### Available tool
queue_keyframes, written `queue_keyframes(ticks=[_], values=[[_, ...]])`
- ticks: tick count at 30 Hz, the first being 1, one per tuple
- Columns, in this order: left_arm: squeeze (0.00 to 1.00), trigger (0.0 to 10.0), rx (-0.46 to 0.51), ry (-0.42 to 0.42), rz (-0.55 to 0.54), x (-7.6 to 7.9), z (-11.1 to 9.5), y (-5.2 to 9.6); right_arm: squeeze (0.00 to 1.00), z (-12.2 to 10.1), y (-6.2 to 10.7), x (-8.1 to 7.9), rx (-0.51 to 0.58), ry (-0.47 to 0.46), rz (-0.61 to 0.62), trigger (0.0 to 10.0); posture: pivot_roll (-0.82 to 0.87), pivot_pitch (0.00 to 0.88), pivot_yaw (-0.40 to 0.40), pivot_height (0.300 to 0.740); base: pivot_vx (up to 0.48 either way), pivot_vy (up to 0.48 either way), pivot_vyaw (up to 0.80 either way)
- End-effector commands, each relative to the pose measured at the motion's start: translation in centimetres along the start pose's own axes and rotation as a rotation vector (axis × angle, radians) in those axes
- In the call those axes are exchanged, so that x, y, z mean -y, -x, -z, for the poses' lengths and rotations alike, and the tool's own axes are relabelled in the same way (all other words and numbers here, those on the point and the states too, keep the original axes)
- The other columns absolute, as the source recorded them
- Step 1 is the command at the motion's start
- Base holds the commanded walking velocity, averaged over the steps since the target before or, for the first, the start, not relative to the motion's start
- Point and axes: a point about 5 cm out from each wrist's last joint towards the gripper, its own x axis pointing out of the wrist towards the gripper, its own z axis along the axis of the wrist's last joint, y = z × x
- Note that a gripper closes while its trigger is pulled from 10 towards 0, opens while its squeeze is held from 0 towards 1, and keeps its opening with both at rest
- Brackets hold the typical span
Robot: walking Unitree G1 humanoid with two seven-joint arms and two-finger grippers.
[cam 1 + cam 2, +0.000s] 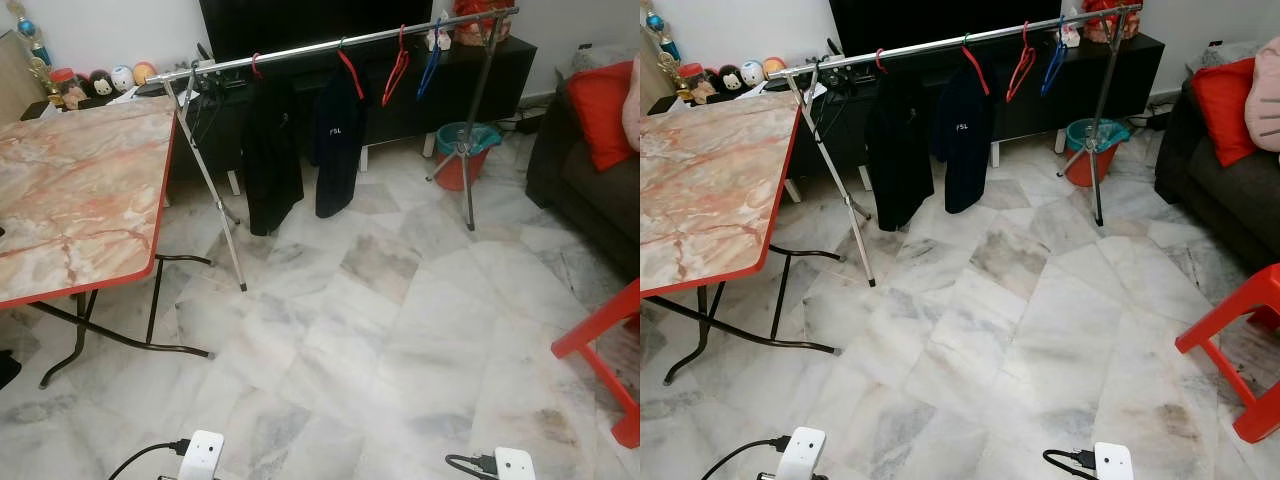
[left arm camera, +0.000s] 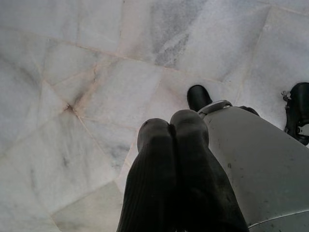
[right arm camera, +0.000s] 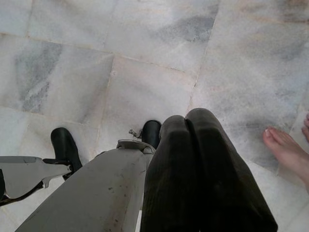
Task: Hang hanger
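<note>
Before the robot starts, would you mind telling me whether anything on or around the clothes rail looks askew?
The clothes rail slopes, lower at the table end. Two dark garments hang there, and the red hanger and blue hanger hang bare.

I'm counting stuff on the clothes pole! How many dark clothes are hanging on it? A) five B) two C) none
B, because two dark clothes hang side by side from the silver pole, and the red hanger and blue hanger next to them are bare.
</note>
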Motion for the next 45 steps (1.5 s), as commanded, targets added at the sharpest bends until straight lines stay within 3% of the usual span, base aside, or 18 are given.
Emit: queue_keyframes(ticks=[1, 10, 14, 35, 45], values=[[0.0, 10.0, 0.008, 0.025, 0.025, -1.41, 0.24, 0.25, 0.0, 0.44, -0.15, -1.31, -0.039, -0.086, -0.02, 10.0, 0.04, 0.0, 0.013, 0.74, 0.0, 0.0, 0.0], [0.0, 10.0, 0.008, 0.025, 0.025, -1.41, 0.24, 0.25, 0.0, 0.44, -0.15, -1.31, -0.039, -0.086, -0.02, 10.0, 0.04, 0.0, 0.013, 0.74, 0.0, 0.0, 0.0], [0.0, 10.0, 0.028, 0.02, 0.057, -0.65, 0.2, 0.2, 0.0, 0.56, -0.08, -1.11, -0.039, -0.046, -0.036, 10.0, 0.03, 0.0, 0.012, 0.74, 0.0, 0.0, 0.0], [0.0, 10.0, 0.053, 0.023, 0.065, -0.79, -0.18, 0.22, 0.0, 0.26, -0.15, -1.3, -0.029, -0.037, -0.044, 10.0, 0.03, 0.0, 0.012, 0.74, 0.0, 0.0, 0.0], [0.0, 10.0, 0.056, 0.024, 0.075, -0.71, -0.44, 0.18, 0.0, 0.2, -0.16, -1.35, -0.023, -0.029, -0.033, 10.0, 0.03, 0.0, 0.012, 0.74, 0.353, 0.0, 0.0]])
